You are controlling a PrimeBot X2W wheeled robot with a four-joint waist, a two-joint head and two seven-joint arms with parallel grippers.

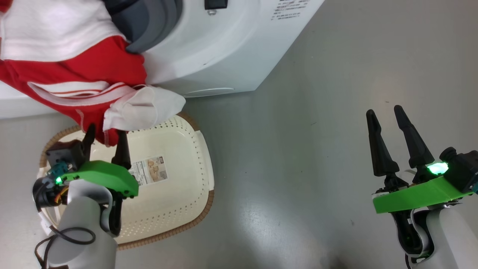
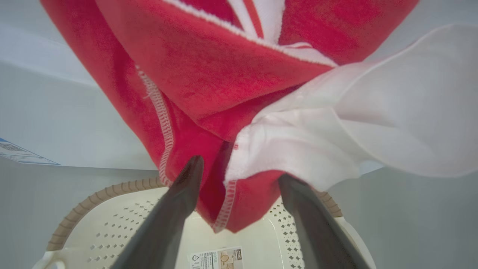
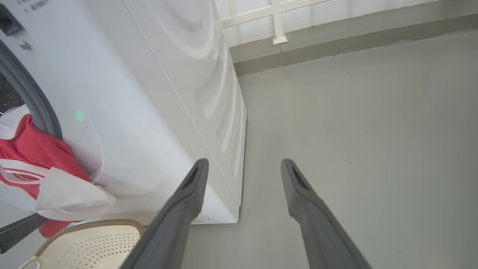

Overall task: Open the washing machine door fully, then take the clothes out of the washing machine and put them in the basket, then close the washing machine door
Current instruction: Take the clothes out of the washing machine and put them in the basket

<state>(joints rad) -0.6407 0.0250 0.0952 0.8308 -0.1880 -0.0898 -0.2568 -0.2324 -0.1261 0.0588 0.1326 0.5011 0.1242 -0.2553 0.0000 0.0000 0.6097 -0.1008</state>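
**Left gripper**, nearest, over the basket: its two fingers stand apart and grip nothing. The hanging red hem of the clothes lies between them; whether either finger touches the cloth cannot be told.

**Right gripper**: likewise spread and empty, over bare floor, well apart from the clothes. The left arm is plainly the nearer.

**Basket:** on the floor just in front of the washing machine, with its label showing on the bottom.

**Clothes:** ahead of and above the left gripper. Their long axis runs from the grey ring of the drum mouth down the machine's front. The low end dangles above the basket's far rim, not in it. The coming move probably turns on drawing the bundle out and down along that line.

**Hidden:** how much cloth lies inside the drum. The door's position cannot be made out.
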